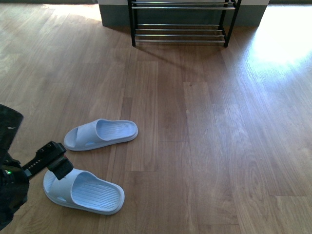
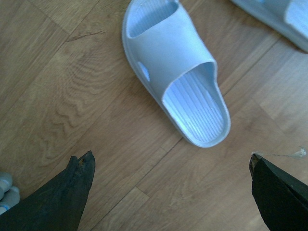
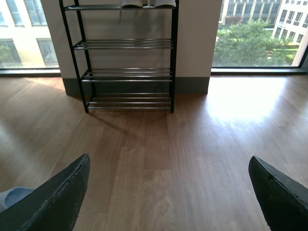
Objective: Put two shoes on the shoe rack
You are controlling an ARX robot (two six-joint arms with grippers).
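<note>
Two pale blue slides lie on the wood floor at the front left, the farther slide (image 1: 101, 134) and the nearer slide (image 1: 84, 191). My left gripper (image 1: 57, 165) hangs open over the toe end of the nearer one. In the left wrist view that slide (image 2: 178, 67) lies beyond the open left gripper (image 2: 171, 163), touching neither finger; the other slide (image 2: 284, 17) shows at the corner. The black shoe rack (image 1: 180, 22) with chrome rods stands far back by the wall. My right gripper (image 3: 168, 166) is open over bare floor, facing the rack (image 3: 127, 57).
White soles of a pair of shoes (image 3: 147, 3) show on the rack's top tier. A grey skirting wall (image 3: 192, 84) and big windows (image 3: 260, 33) run behind the rack. A sliver of pale blue slide (image 3: 14, 195) shows by the right gripper's finger.
</note>
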